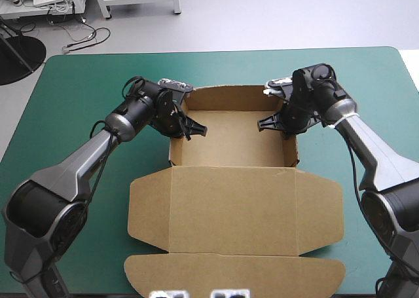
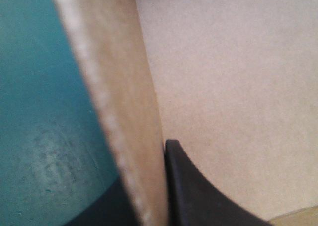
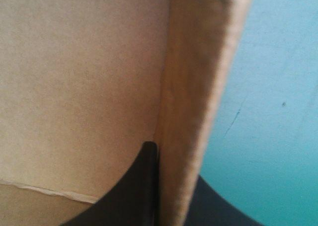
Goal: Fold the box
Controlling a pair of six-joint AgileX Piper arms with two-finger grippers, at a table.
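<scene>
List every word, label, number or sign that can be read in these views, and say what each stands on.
None can be read.
The box: plain brown board, no print on floor, walls or flat lid.
The teal-green cover: only faint scuffs, no lettering.
The left gripper and right gripper, each clamped on a side wall: no legible marking.

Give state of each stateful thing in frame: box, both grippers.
box: open tray, walls raised, lid lying flat toward the robot.
left gripper: shut on the box, left wall pinched, one finger inside and one outside.
right gripper: shut on the box, right wall pinched the same way.
</scene>
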